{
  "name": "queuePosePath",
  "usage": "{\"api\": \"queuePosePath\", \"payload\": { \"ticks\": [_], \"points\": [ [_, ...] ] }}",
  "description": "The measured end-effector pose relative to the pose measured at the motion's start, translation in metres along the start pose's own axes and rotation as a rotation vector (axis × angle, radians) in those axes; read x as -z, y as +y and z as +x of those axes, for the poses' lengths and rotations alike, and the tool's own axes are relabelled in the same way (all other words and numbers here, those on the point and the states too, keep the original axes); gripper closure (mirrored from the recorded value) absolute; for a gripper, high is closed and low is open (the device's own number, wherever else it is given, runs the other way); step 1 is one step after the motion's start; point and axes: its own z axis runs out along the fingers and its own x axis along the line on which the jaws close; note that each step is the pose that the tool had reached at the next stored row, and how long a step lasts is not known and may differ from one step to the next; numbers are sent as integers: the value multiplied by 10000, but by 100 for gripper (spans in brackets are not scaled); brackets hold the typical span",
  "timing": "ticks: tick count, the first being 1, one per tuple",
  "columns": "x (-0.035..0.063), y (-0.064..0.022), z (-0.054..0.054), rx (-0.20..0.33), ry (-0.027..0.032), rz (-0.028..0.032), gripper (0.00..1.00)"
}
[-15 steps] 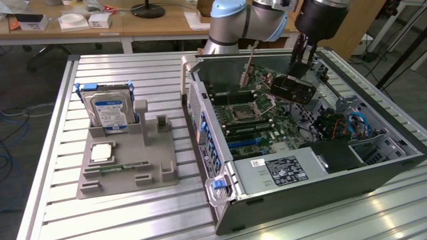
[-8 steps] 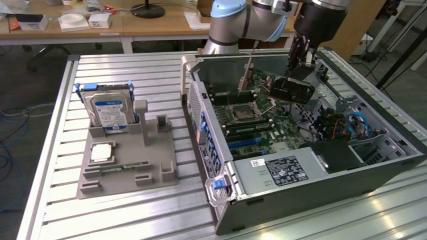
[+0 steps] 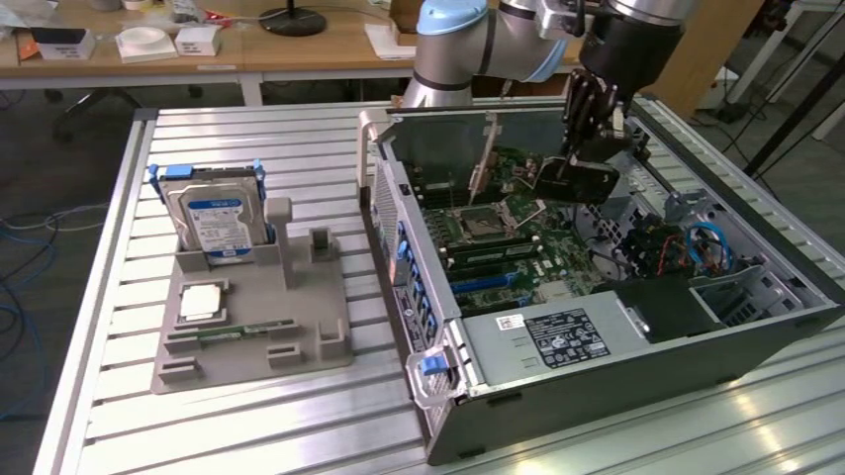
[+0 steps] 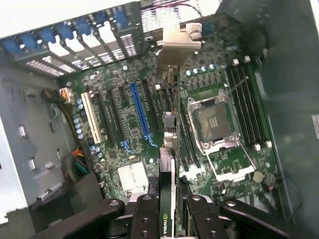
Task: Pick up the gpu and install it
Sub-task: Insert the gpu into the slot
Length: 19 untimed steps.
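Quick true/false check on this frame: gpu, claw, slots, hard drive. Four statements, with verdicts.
1. The claw is shut on the gpu over the motherboard in the open case. True.
2. The gpu is seated in the blue slot. False: that slot is empty, and the gpu is held in the claw.
3. The hard drive stands upright in the gray holder. True.
4. A cooler covers the CPU socket. False: the socket is bare.
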Motion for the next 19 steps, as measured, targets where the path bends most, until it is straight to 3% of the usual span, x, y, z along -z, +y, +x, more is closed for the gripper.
{"api": "queuePosePath", "payload": {
  "ticks": [2,8,13,15,17,19],
  "points": [
    [-12,-1,0,540,18,-6,74],
    [-37,3,2,1496,51,-16,74],
    [-53,23,8,1661,52,5,74],
    [-58,30,10,1680,29,103,74],
    [-66,44,14,1688,-19,302,74],
    [-69,54,17,1687,-27,354,74]
  ]
}}
